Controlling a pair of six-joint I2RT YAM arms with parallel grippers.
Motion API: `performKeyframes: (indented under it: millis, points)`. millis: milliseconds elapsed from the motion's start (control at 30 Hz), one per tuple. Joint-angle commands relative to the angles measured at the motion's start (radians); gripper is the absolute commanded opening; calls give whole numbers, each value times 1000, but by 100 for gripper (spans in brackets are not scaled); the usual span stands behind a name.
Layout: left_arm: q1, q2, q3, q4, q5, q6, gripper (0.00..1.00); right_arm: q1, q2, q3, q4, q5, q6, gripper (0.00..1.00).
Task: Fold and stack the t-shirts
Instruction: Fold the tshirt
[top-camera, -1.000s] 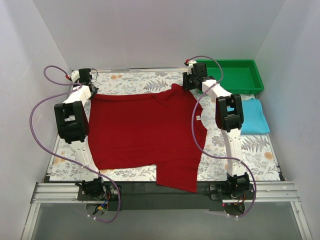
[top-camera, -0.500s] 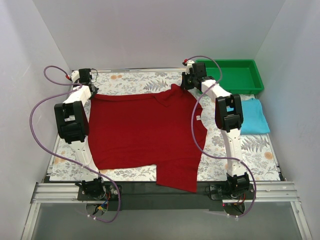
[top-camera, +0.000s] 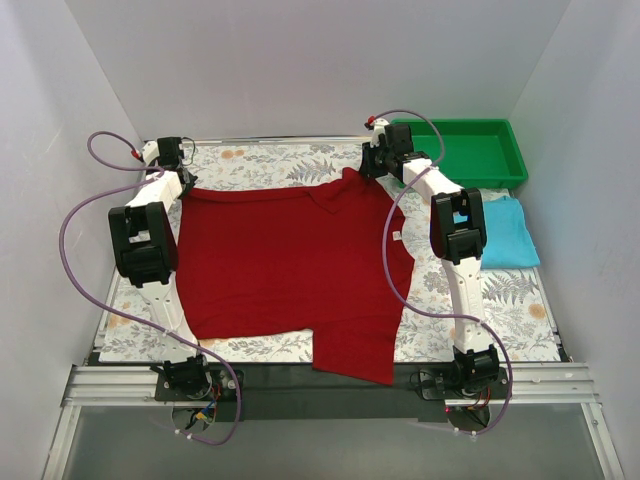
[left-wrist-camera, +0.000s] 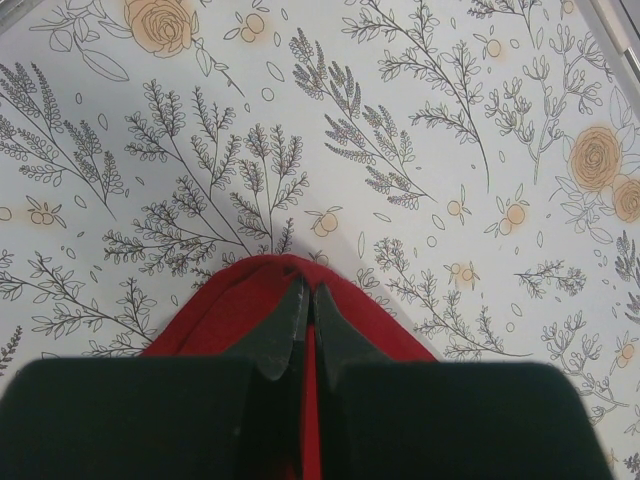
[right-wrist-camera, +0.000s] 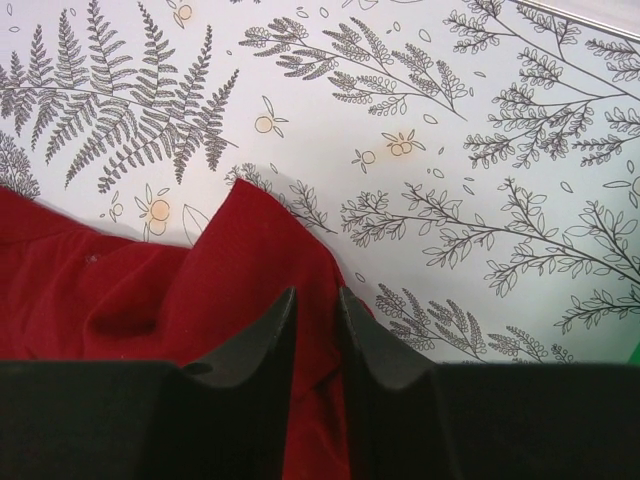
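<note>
The dark red t-shirt (top-camera: 290, 260) lies spread flat over the middle of the table, one sleeve hanging over the near edge. My left gripper (top-camera: 181, 184) is at its far left corner. In the left wrist view this gripper (left-wrist-camera: 305, 290) is shut on a peak of the red cloth (left-wrist-camera: 220, 305). My right gripper (top-camera: 372, 170) is at the far right corner. In the right wrist view its jaws (right-wrist-camera: 317, 295) stand a little apart, with a raised fold of red cloth (right-wrist-camera: 150, 290) running into the gap. The light blue t-shirt (top-camera: 505, 235) lies folded at the right.
A green tray (top-camera: 460, 123) stands at the back right corner, just behind the blue shirt. The floral tablecloth (top-camera: 270, 165) covers the table. White walls close in on the left, right and back.
The right gripper has edged slightly to the left. The red shirt and the left arm look unchanged.
</note>
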Motion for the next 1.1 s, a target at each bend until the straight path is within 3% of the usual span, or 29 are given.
performKeyframes:
  millis: [0, 600, 800, 1067]
  points:
    - [4, -24, -4, 10, -5, 9, 0, 7, 2, 45, 39, -26, -10, 26]
    - [6, -21, -10, 10, -2, 9, 0, 5, 6, -15, 10, 31, 18, 22]
    - [6, -26, -10, 9, -8, 9, 0, 5, -20, -13, 8, 26, 18, 1]
    - [23, -52, 5, -17, 9, -3, 0, -7, -174, -56, 4, 56, 53, 1]
